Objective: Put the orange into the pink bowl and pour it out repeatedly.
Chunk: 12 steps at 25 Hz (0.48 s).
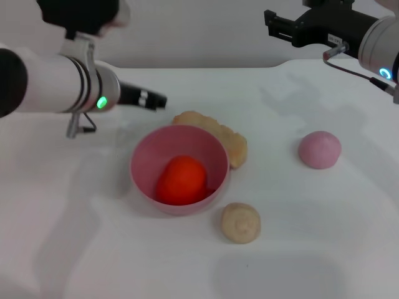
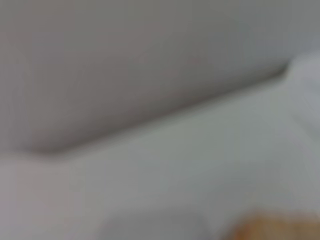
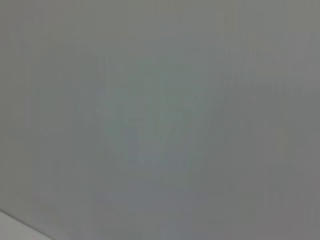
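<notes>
Nearest your head camera, a beige ball [image 1: 240, 222] is sitting on the white table [image 1: 93, 249], just beside the near right edge of the pink bowl [image 1: 144, 156]. You are looking at the orange [image 1: 181, 179] lying inside that bowl, resting against its near wall, with the bowl standing upright at the middle of the work surface. Behind the bowl, a lumpy beige toy [image 1: 215, 134] is touching the far right part of the rim. Well apart to the right, a pale pink ball [image 1: 319, 149] is resting alone on the table.

Your left gripper [image 1: 149, 99] is hovering above the table, to the left of and behind the bowl, apart from it; its dark tip is pointing toward the lumpy toy, and you cannot tell whether its fingers are parted or together. Your right gripper [image 1: 274, 23] is hanging high at the far right, well away from every object, and its fingers cannot be made out either. Both wrist cameras are giving you only blurred pale surfaces, with an orange-beige smudge at the edge of the left one.
</notes>
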Each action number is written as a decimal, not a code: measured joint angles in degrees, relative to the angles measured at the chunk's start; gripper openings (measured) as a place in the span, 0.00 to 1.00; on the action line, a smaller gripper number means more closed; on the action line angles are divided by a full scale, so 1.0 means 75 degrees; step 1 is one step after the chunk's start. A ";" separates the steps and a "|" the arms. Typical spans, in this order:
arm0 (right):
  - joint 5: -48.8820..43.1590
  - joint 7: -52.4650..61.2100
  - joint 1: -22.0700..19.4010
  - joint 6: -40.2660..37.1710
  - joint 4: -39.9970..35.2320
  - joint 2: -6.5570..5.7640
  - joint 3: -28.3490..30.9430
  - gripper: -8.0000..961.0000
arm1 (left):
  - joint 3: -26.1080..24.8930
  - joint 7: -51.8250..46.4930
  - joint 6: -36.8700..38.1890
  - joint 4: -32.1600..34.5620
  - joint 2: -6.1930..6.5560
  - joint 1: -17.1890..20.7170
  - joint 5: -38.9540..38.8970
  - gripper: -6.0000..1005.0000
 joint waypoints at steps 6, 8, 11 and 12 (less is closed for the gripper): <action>0.0068 -0.0401 -0.0129 -0.0900 0.0005 0.0027 -0.0055 0.83 | 0.0013 0.0005 0.3462 0.0802 -0.0005 0.1097 0.0932 0.56; 0.0066 -0.0459 -0.0195 -0.1502 0.0064 0.0035 -0.0189 0.83 | 0.0030 0.0009 0.4947 0.0811 -0.0006 0.1508 0.1088 0.62; 0.0014 -0.0708 -0.0230 -0.2185 0.0302 0.0024 -0.0402 0.83 | 0.0051 0.0046 0.6919 0.0505 0.0002 0.2081 0.1277 0.75; 0.0012 -0.0809 -0.0235 -0.2377 0.0403 0.0020 -0.0467 0.83 | 0.0048 0.0053 0.7424 0.0369 -0.0003 0.2202 0.1289 0.80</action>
